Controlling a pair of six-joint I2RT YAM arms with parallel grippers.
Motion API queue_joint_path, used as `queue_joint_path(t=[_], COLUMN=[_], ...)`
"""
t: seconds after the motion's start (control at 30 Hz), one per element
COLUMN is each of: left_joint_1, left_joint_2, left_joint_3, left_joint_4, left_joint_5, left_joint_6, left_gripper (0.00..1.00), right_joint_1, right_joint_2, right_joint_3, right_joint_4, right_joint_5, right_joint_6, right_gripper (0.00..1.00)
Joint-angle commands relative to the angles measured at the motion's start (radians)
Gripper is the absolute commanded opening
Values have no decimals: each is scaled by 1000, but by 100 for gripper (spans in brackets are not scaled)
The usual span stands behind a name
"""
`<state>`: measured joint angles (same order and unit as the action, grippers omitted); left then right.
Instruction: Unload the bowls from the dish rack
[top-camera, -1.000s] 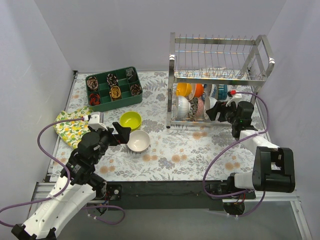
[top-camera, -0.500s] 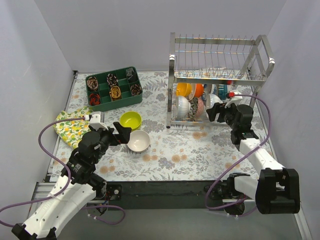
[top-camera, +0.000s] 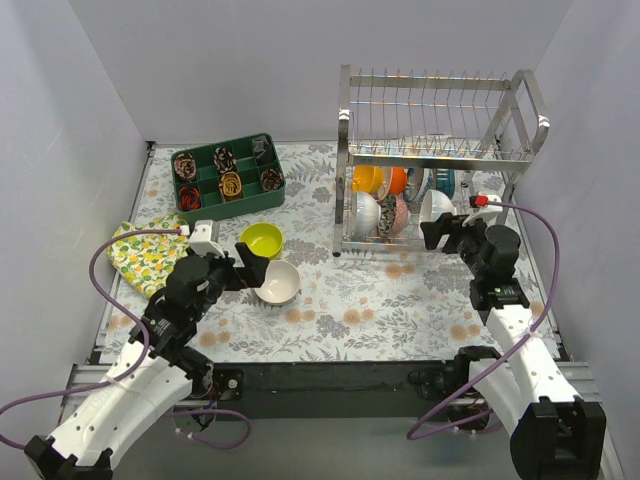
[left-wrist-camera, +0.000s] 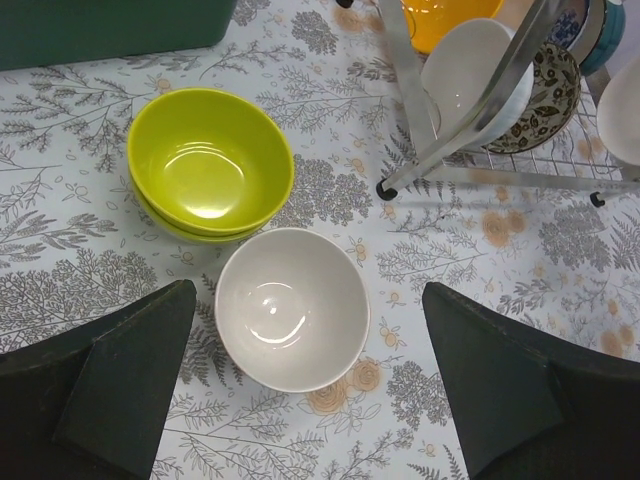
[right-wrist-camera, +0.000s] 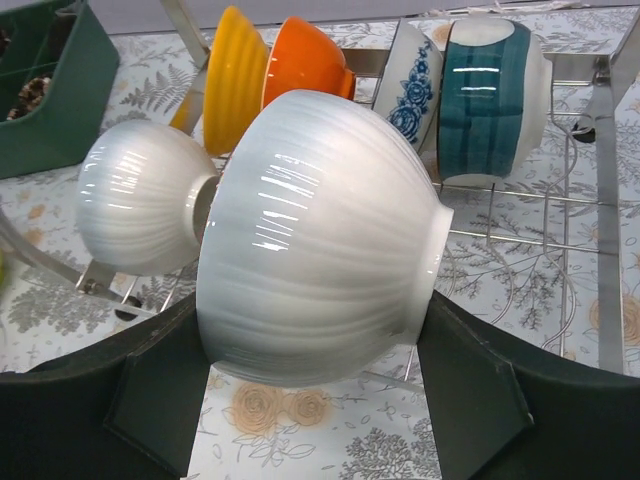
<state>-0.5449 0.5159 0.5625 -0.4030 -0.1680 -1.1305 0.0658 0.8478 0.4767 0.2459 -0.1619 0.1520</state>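
The chrome dish rack (top-camera: 440, 90) stands at the back right. Its lower tier holds yellow (top-camera: 367, 178), orange (top-camera: 397, 180), blue-patterned (top-camera: 418, 183), teal (top-camera: 443, 181), white (top-camera: 366, 212) and dark floral (top-camera: 392, 215) bowls. My right gripper (top-camera: 445, 232) is shut on a white ribbed bowl (right-wrist-camera: 320, 240), held on its side just in front of the rack's lower tier. My left gripper (left-wrist-camera: 305, 310) is open above a beige bowl (left-wrist-camera: 292, 308) standing on the table. Two stacked lime-green bowls (left-wrist-camera: 210, 165) sit just behind it.
A dark green compartment tray (top-camera: 228, 177) with small round items sits at the back left. A lemon-print cloth (top-camera: 140, 255) lies at the left edge. The rack's front leg (left-wrist-camera: 385, 190) stands close to the right of the beige bowl.
My right arm has risen a little at the rack with the white ribbed bowl in its jaws. My left gripper has shifted slightly over the beige bowl.
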Motion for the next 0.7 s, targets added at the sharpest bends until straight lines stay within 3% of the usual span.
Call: queue_joint_path(t=[0.0,0.2,0.43,0.67], left_joint_1=[5,5,-4,-134], left_joint_2=[39,131,263,369], left_joint_3=[7,28,39,36], left_joint_4=[21,69,179,323], left_joint_5=[51,155,318,285], left_joint_6=[2,-23,-136,-251], left_gripper=[98,98,98,98], right_joint_1=[0,0,3,15], right_joint_2=[-101,-206,-254,-285], right_joint_3=[-24,-118,-199,-292], right_joint_4=[21,27,111,240], right_joint_5=[-101,-214,-462,-620], right_joint_6=[105,256,423,570], right_gripper=[20,20,20,21])
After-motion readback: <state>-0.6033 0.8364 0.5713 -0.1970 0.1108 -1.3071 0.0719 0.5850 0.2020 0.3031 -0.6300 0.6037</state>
